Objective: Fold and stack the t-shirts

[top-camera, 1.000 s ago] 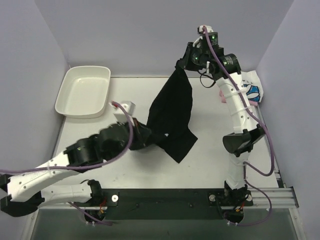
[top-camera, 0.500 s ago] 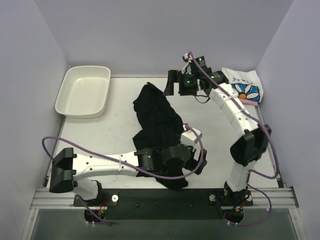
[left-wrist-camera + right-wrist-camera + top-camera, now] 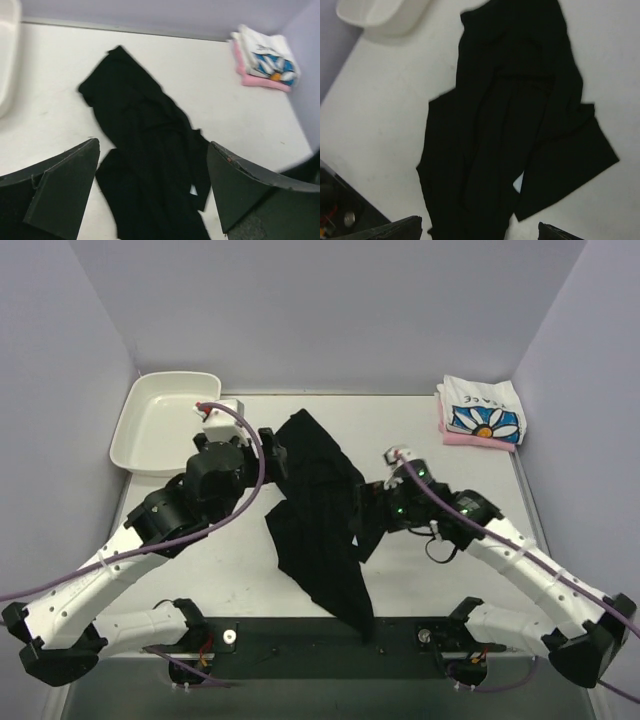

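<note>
The black t-shirt (image 3: 320, 515) lies crumpled in a long diagonal heap in the middle of the table, its near end reaching the front rail. It lies in the middle of both wrist views, black t-shirt (image 3: 145, 150) and black t-shirt (image 3: 510, 125). My left gripper (image 3: 275, 452) hovers open by its far left edge, nothing between the fingers (image 3: 65, 190). My right gripper (image 3: 362, 512) stands open at the shirt's right edge, also holding nothing. The white daisy-print t-shirt (image 3: 482, 412) rests folded on the pink t-shirt (image 3: 478, 439) at the far right corner.
A white plastic tray (image 3: 165, 422) stands at the far left corner, its rim close behind my left wrist. The folded stack (image 3: 265, 60) sits against the right wall. A black rail (image 3: 330, 635) runs along the table's near edge.
Both grippers have opened and let go of the black t-shirt, which dropped from hanging onto the table. The right arm came down from the back; the left arm swung back to the left.
</note>
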